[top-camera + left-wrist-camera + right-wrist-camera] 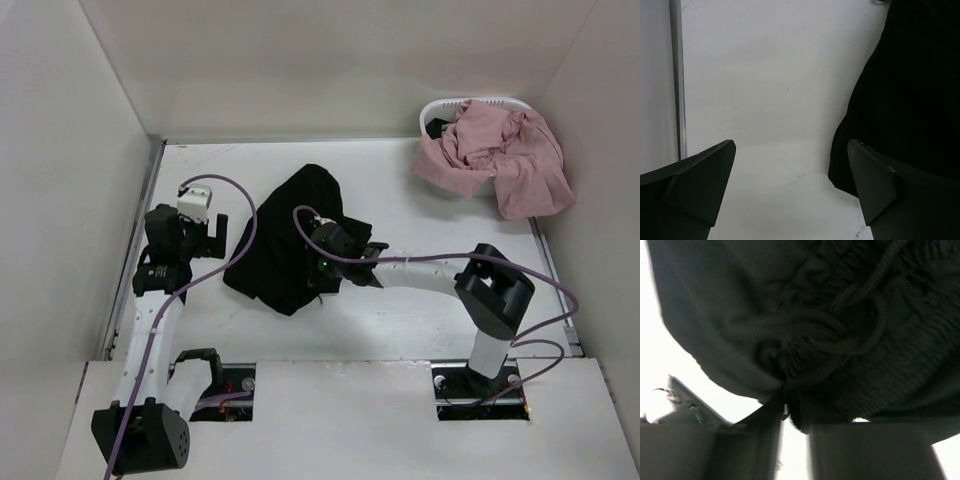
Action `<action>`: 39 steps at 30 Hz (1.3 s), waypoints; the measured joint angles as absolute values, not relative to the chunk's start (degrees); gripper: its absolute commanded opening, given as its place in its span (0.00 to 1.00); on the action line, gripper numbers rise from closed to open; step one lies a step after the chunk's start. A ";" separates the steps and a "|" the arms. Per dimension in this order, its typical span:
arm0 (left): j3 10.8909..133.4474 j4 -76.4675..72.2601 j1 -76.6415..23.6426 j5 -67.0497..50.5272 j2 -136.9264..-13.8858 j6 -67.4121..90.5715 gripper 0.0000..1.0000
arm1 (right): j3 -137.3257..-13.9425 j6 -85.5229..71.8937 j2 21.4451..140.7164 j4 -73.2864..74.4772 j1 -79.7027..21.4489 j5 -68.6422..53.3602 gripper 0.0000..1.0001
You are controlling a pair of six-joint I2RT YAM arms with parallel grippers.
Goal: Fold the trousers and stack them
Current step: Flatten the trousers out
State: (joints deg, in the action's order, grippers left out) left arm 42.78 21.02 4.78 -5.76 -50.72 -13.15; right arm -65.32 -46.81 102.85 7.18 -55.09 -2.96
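Note:
The black trousers (290,230) lie bunched in a heap in the middle of the table. My right gripper (320,268) is down at the heap's near right side. In the right wrist view its jaws (796,422) stand nearly together, pinching a fold of the gathered waistband (840,340) just below the drawstring (875,285). My left gripper (185,238) hovers wide open over bare table to the left of the heap. In the left wrist view nothing lies between its fingers (792,167), and the trousers' edge (905,90) fills the right side.
A white basket (440,108) at the back right holds a dusty-pink garment (505,160) that hangs over its rim. White walls enclose the table on three sides, with a metal rail (679,75) along the left edge. The right arm's cable loops over the trousers.

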 measured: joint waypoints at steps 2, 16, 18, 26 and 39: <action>42.78 21.43 4.73 -5.76 -50.65 -13.21 1.00 | -65.30 -47.29 101.23 6.94 -54.59 -3.36 0.00; 46.68 24.34 -21.63 -8.51 -59.86 -19.31 1.00 | -69.01 -40.77 53.15 15.97 -31.64 5.21 0.00; 47.75 24.32 -26.98 -8.45 -62.78 -19.94 1.00 | -69.08 -39.40 50.61 20.03 -28.49 5.78 0.00; 47.88 23.11 -40.27 -7.20 -71.61 -24.45 1.00 | -69.08 -34.37 45.89 36.07 -14.50 7.29 0.02; 36.95 13.96 -41.87 1.13 -80.20 -30.96 0.01 | -70.06 -31.20 46.68 39.00 -9.78 3.86 0.03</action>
